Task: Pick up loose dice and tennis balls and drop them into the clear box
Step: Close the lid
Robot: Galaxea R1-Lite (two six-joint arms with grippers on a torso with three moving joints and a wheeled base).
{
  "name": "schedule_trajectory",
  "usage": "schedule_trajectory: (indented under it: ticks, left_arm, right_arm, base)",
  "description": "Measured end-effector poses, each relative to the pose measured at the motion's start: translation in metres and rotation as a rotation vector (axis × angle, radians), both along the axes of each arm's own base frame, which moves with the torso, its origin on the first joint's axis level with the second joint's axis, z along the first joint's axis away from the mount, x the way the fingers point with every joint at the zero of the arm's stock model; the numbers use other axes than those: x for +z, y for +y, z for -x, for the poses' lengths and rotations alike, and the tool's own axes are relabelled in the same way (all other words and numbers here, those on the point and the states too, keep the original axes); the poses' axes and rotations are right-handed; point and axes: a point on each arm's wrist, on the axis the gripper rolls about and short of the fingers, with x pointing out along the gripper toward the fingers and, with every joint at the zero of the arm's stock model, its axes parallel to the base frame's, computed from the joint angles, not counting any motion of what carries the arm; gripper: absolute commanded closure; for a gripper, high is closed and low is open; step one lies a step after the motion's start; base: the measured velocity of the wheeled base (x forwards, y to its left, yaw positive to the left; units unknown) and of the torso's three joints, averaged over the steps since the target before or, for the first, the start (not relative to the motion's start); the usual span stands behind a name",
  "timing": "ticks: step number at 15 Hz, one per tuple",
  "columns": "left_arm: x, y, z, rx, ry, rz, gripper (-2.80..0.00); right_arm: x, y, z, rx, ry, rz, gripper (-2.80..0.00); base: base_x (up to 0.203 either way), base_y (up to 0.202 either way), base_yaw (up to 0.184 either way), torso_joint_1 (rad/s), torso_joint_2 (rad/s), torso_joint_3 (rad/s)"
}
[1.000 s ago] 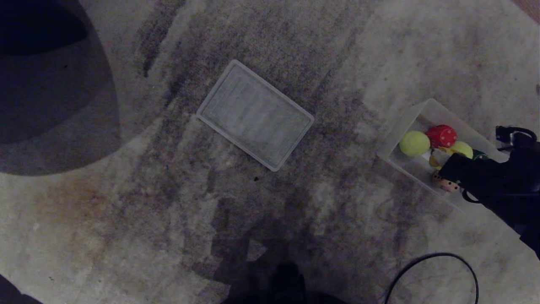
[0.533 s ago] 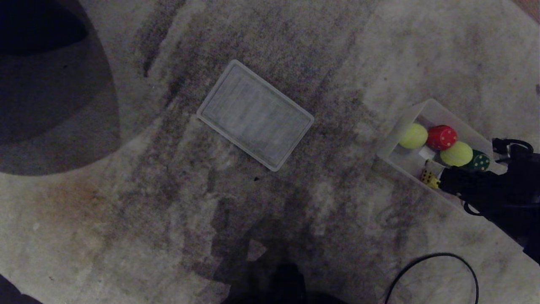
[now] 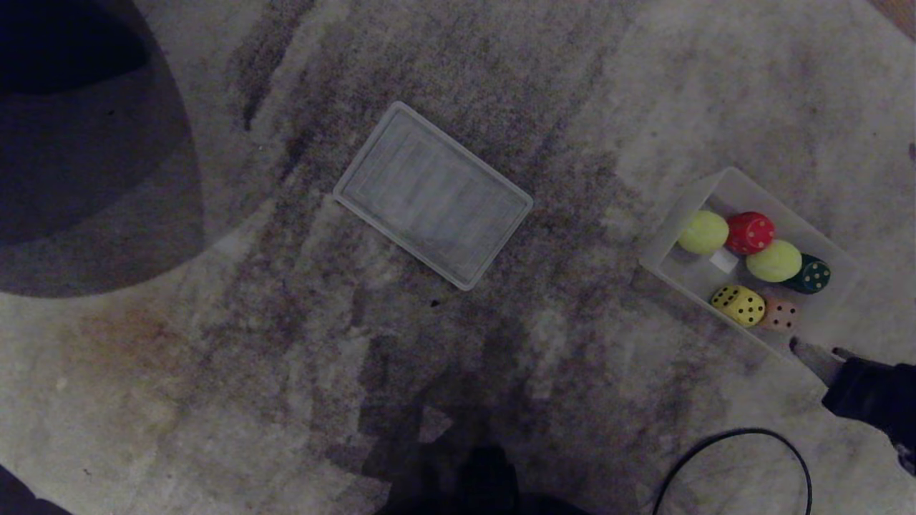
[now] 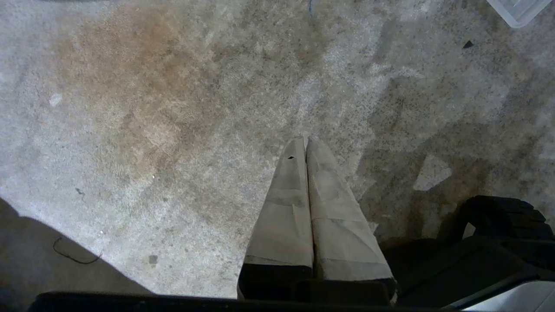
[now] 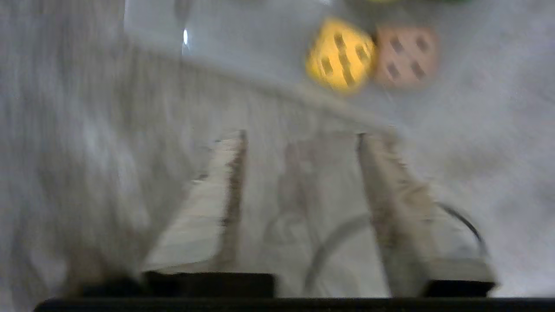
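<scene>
Right tool [image 5: 299, 138]: two pale taped fingers [image 5: 208, 208] spread apart, nothing between them, only carpet and part of the black cable showing in the gap. In the head view the right tool [image 3: 812, 352] sits at the lower right, its tip just outside the near corner of the clear box, not touching any die or ball. The wrist picture is smeared.

Shallow rectangular tub of translucent frosted plastic, the clear box [image 3: 662, 247], lies on the stained grey carpet [image 3: 286, 357] at the right of the head view, set at an angle. Contents, all inside the walls:
- plain fuzzy yellow-green tennis ball [image 3: 703, 232], at the far-left end;
- soft red die with pale dots [image 3: 749, 232], touching that ball;
- second yellow-green tennis ball [image 3: 773, 260], just beside the red die;
- dark green die with light dots [image 3: 811, 275], against the second ball;
- yellow die with black dots [image 3: 738, 305], along the near wall;
- peach die with dark dots [image 3: 779, 314], touching the yellow die.
A small white piece [image 3: 723, 261] lies on the tub floor between the first ball and the yellow die; cannot tell what it is.

Left tool [image 4: 306, 143]: taped fingers pressed together, holding nothing, hanging over bare carpet.

Flat ribbed translucent lid panel [image 3: 433, 194] lies on the carpet mid-frame, well apart from the box. Black cable loop [image 3: 737, 436] on the carpet near the right arm.
</scene>
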Motion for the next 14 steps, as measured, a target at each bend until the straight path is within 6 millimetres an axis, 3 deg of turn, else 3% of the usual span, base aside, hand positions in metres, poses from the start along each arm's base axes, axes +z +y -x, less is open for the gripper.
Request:
schedule_trajectory:
  ticks: [3,7,11,14]
  left_arm:
    - [0.0,0.0,0.0,0.001,0.0,0.0,0.0]
    - [0.0,0.0,0.0,0.0,0.0,0.0,0.0]
    - [0.0,0.0,0.0,0.0,0.0,0.0,0.0]
    - [0.0,0.0,0.0,0.001,0.0,0.0,0.0]
  right_arm:
    - [-0.006,-0.001,0.052,0.014,0.021,0.042,0.0]
    - [-0.03,-0.002,0.108,0.042,0.095,0.106,0.0]
    - [-0.053,-0.002,0.143,0.08,0.081,0.123,0.0]
    - [-0.056,-0.001,0.158,0.096,-0.07,0.153,0.0]
  base:
    - [0.0,0.0,0.0,0.0,0.0,0.0]
    - [0.0,0.0,0.0,0.0,0.0,0.0]
    - [0.0,0.0,0.0,0.0,0.0,0.0]
    - [0.0,0.0,0.0,0.0,0.0,0.0]
